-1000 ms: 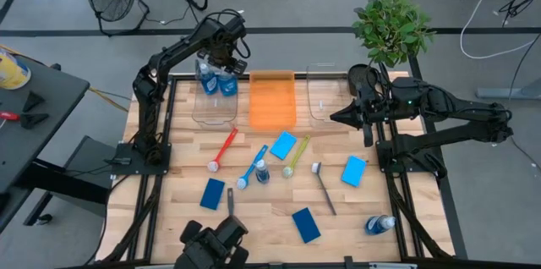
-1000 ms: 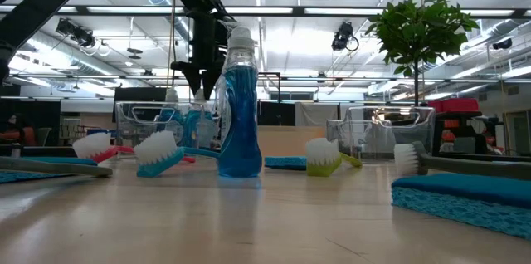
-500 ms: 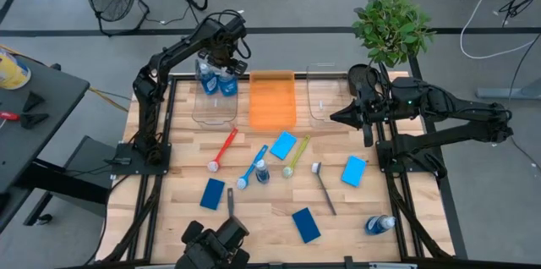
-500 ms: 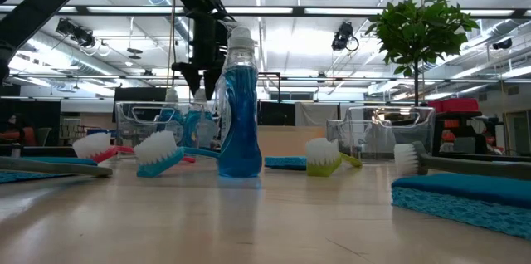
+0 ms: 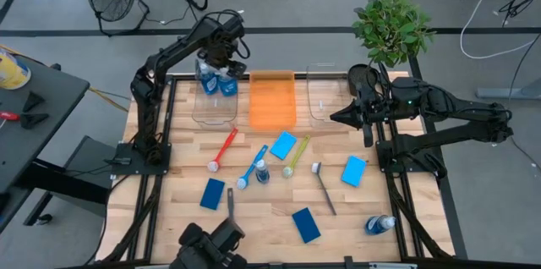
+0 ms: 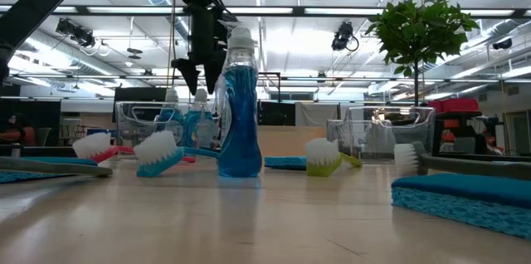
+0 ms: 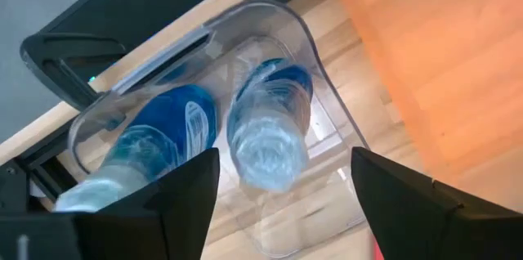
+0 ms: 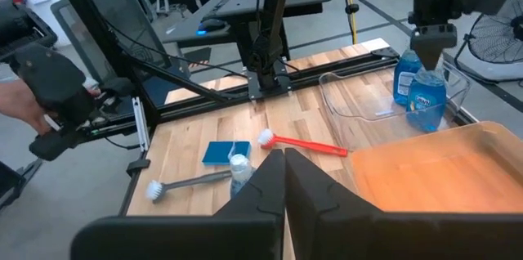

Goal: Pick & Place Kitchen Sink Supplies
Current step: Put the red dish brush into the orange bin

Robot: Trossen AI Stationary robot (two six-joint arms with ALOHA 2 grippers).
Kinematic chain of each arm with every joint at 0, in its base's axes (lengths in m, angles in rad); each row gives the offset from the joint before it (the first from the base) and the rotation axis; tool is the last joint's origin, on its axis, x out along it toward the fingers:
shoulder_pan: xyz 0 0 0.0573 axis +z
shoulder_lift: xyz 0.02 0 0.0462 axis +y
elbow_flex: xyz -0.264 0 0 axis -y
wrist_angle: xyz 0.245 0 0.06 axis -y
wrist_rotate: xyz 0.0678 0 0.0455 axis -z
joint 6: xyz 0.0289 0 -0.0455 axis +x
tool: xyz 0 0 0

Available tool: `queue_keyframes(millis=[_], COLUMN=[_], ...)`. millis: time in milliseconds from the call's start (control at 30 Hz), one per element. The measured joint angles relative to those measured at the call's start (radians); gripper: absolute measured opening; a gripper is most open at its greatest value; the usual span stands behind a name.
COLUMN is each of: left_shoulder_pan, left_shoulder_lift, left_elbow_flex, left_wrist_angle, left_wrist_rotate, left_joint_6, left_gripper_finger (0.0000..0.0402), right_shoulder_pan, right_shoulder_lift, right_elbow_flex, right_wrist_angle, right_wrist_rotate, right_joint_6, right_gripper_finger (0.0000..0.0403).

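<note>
My left gripper (image 5: 221, 64) hangs open over the far end of the left clear bin (image 5: 211, 108). Two clear bottles with blue contents (image 7: 265, 121) (image 7: 155, 141) stand upright in that bin, below and between its fingers, which reach down to about their caps (image 6: 197, 81). On the table, a third bottle (image 5: 262, 172) stands and so does another (image 5: 380, 224). Blue sponges (image 5: 284, 144) (image 5: 354, 170) (image 5: 213, 194) (image 5: 306, 224) lie flat, as do the red (image 5: 223, 149), blue (image 5: 252, 166), yellow-green (image 5: 295, 156) and dark grey (image 5: 324, 187) brushes. My right gripper (image 8: 283, 162) waits shut by the right clear bin.
An orange bin (image 5: 272, 100) sits between the left clear bin and the right clear bin (image 5: 325, 91) along the far edge. A potted plant (image 5: 390, 28) stands at the far right corner. A second dark brush (image 5: 230, 203) lies near the near edge beside a black device held by a person.
My left gripper has risen a little at the two bottles in the left clear bin, staying open. The bottles have stayed upright where they were.
</note>
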Motion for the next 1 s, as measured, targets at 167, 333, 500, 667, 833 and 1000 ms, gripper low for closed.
queue_keyframes(millis=[167,333,500,667,833,1000], left_shoulder_pan=[-0.006,-0.031,-0.083,-0.144,-0.208,-0.278], left_shoulder_lift=[-0.037,-0.085,-0.149,-0.207,-0.254,-0.297], left_elbow_flex=[0.001,0.001,0.001,0.001,0.001,0.001], left_wrist_angle=[0.006,0.008,0.012,0.028,0.056,0.073], left_wrist_rotate=[0.0,0.001,0.001,0.001,0.0,0.0], left_joint_6=[0.0,0.0,0.016,0.028,0.042,0.047], left_gripper_finger=[0.0281,0.0282,0.0281,0.0281,0.0281,0.0281], right_shoulder_pan=[0.0,0.0,0.0,0.0,0.0,0.0], right_shoulder_lift=[0.0,0.0,0.0,0.0,0.0,0.0], right_elbow_flex=[0.0,0.0,0.0,0.0,0.0,0.0], right_wrist_angle=[0.0,0.0,0.0,-0.001,-0.002,-0.004], right_wrist_rotate=[0.0,0.0,0.0,0.0,-0.001,-0.001], right_joint_6=[0.0,0.0,0.0,-0.001,-0.001,-0.001], right_gripper_finger=[0.0007,0.0007,0.0007,0.0006,0.0007,0.0006])
